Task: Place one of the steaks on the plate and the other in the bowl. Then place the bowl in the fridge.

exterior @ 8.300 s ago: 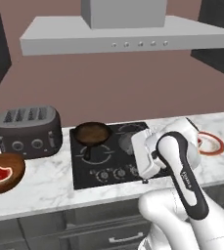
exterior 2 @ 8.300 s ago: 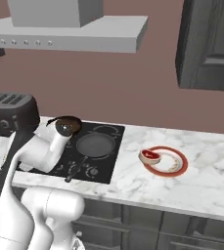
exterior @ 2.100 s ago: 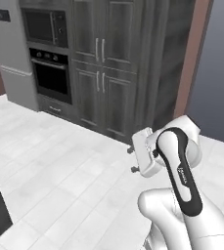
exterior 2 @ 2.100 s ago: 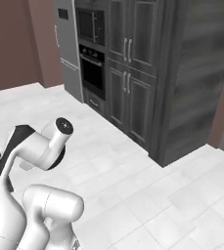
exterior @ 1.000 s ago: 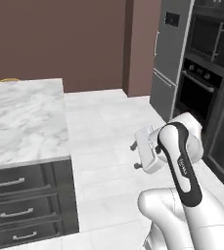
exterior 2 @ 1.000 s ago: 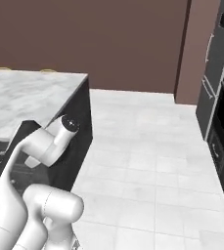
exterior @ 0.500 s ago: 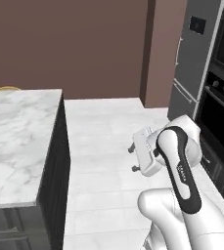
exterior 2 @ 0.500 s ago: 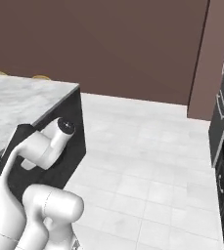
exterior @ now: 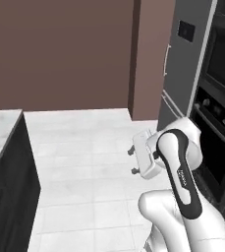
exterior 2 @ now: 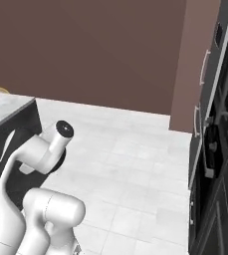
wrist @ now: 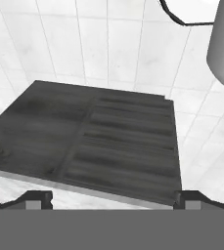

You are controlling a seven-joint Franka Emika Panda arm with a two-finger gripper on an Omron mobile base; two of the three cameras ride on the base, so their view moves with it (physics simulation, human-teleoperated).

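The tall grey fridge (exterior: 182, 74) stands at the right against the brown wall, its door shut and a dark display panel high on it; its grey front with a long handle also shows in the right base view (exterior 2: 205, 84). My gripper (exterior: 132, 161) hangs folded close to the arm above the white floor tiles. It is open with nothing between its fingers (wrist: 35, 197). The steaks, the plate and the bowl are out of view.
A dark wall oven (exterior: 222, 98) stands right of the fridge. A marble-topped island with dark sides (exterior: 6, 162) is at the left, and its corner shows in the right base view (exterior 2: 11, 112). White floor tiles (exterior: 84, 147) lie between them. Below the hand is a dark grey ribbed panel (wrist: 99, 141).
The whole picture has swung as the base turned: the island has slid off to the left and the fridge and oven have come closer at the right. The arm's pose is unchanged and the gripper is still open.
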